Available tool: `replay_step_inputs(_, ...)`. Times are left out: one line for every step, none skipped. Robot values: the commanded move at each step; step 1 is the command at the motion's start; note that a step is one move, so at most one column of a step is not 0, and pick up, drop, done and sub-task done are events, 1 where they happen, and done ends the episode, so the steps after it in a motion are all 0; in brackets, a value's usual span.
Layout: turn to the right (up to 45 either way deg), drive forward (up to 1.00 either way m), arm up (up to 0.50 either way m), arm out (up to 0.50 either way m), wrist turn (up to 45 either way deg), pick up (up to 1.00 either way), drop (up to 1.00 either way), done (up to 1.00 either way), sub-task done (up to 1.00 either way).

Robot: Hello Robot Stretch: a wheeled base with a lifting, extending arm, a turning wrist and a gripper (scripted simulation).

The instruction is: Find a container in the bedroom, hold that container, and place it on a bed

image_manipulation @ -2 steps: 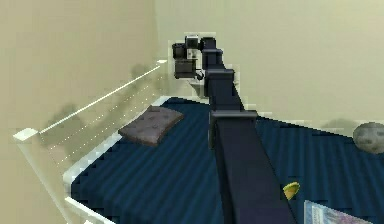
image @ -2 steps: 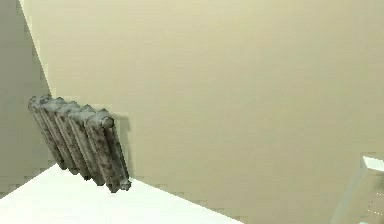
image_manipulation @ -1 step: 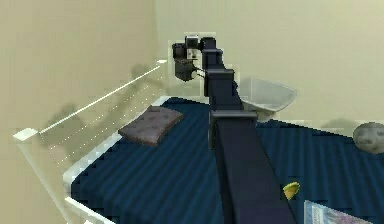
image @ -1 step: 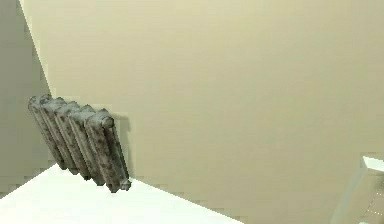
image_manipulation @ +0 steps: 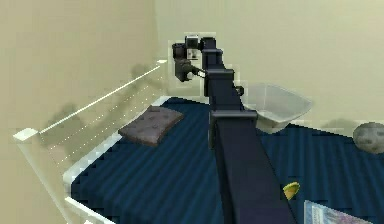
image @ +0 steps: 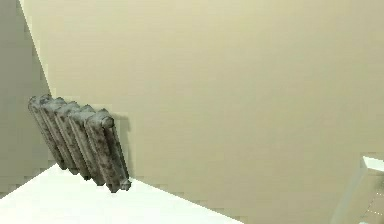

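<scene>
Reaching over one blue bed [image_manipulation: 140, 168], one gripper [image_manipulation: 181, 68], its grip impossible to tell; one pillow [image_manipulation: 152, 123] and one clear container [image_manipulation: 278, 101] rest on the bed.

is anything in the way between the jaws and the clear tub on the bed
No separate object visibly stands between them. The jaws sit left of the arm's dark bar, the clear tub right of it on the bed. The pillow lies farther left, off that line.
</scene>
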Motion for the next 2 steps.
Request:
replay_step_inputs(0.0, 0.0, -0.3, 0.0, 0.0, 0.0, 0.0, 0.0, 0.0)
replay_step_inputs(0.0, 0.0, -0.32, 0.0, 0.0, 0.0, 0.0, 0.0, 0.0)
